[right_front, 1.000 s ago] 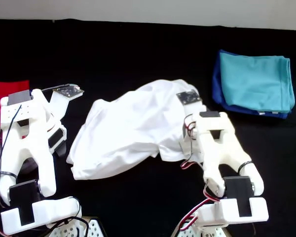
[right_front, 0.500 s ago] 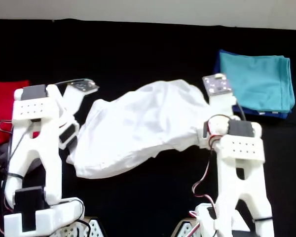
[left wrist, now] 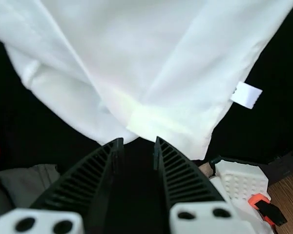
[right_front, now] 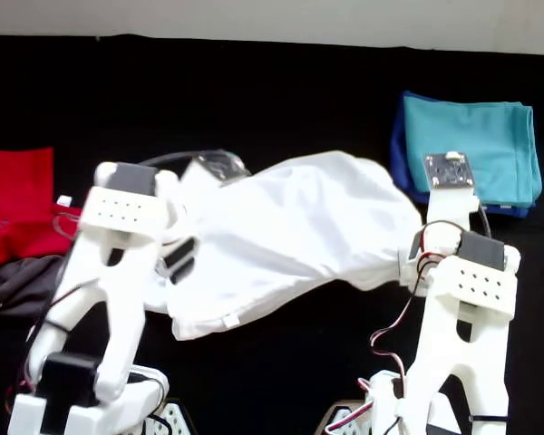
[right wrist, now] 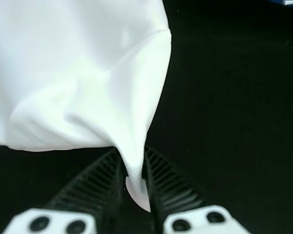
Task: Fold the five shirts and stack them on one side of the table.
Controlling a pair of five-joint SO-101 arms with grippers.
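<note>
My left end effector (left wrist: 137, 140) is partly open, its tips just short of a doubled hem of the white shirt (right_front: 290, 236). The jaws are empty, right by the fabric's edge, and a small sewn label (left wrist: 247, 94) hangs off the hem nearby. My right end effector (right wrist: 132, 152) is closed on a bunched corner of the same shirt. The cloth runs down between the jaws, and a little tongue of it pokes out behind them.

Away from the right grip the shirt lies on the middle of the bench (right_front: 254, 91), billowed in the centre and loose along its lower edge.

This fabric looks light, thin and utterly limp. I expect it to drape and crease wherever it isn't supported, and it seems smooth enough to slide out of a shallow pinch. Only my right end effector has a hold. For a clean fold I'd want two matching corners or the shoulder seams, so the body hangs flat rather than as a bag. Hems are doubled and give ribbed jaws more to bite on.

Farther out, toward my right, a folded teal shirt (right_front: 471, 149) lies on a folded blue shirt (right_front: 399, 163), which I take to be the stack. Toward my left a red shirt (right_front: 18, 204) lies with a dark grey garment (right_front: 18, 281) just beside it. Neither looks folded yet.
</note>
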